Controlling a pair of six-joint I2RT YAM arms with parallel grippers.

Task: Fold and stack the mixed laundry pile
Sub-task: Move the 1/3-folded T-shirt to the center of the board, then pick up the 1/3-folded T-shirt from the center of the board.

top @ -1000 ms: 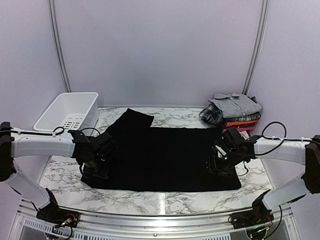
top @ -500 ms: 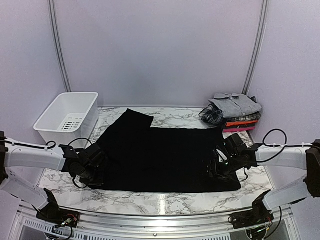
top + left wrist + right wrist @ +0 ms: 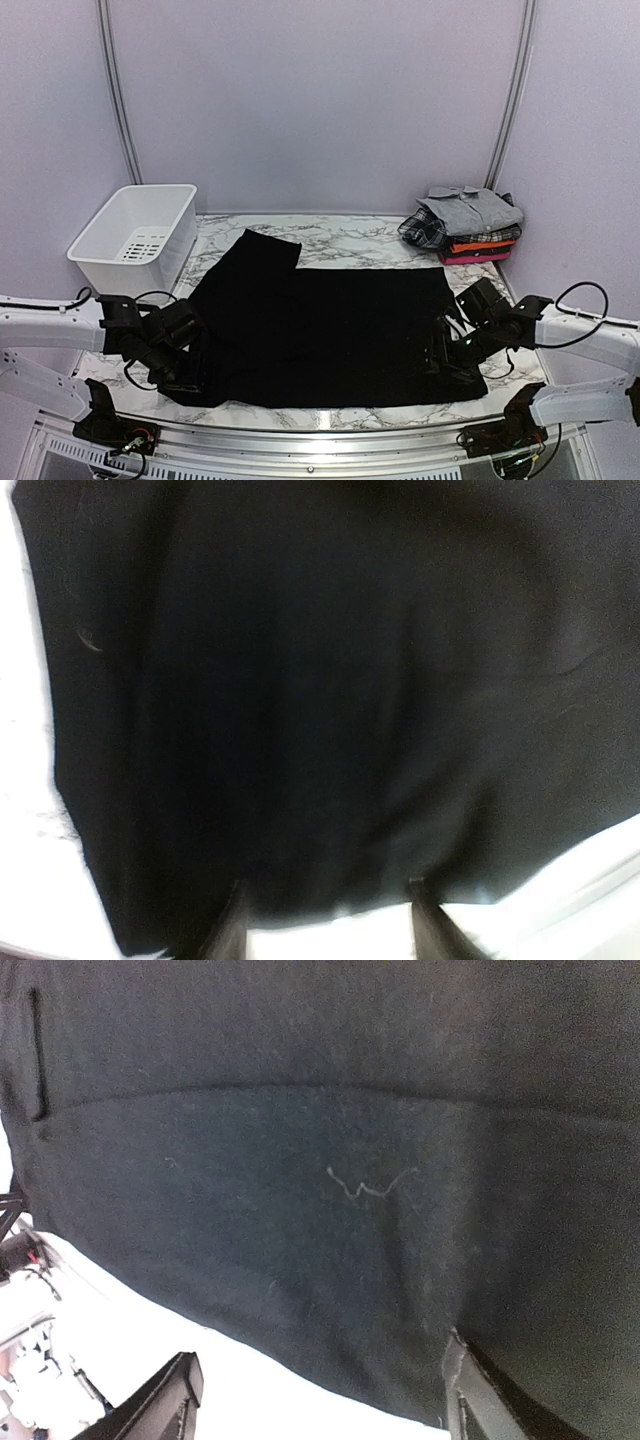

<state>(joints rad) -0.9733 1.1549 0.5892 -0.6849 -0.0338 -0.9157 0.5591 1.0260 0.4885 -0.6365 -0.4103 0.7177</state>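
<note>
Black cloth (image 3: 330, 320) flat, near corners at left pincer (image 3: 325, 892) and right pincer (image 3: 322, 1352), both apart.

- White slotted basket (image 3: 140, 225) (plastic, standing upright): far beyond the left fingers (image 3: 228, 932), at the far-left corner.
- Marble table (image 3: 330, 234): a bare white strip shows between the right fingers (image 3: 168, 1405).
- Metal rail (image 3: 320, 432): along the near edge, nearer than both pairs of fingers.

You're in a robot lab booth, not a home.
Plain lilac wall panels (image 3: 320, 100) on metal poles (image 3: 115, 100), marble-look table (image 3: 340, 234), aluminium rail (image 3: 320, 442) carrying the arm bases (image 3: 108, 427).
</note>
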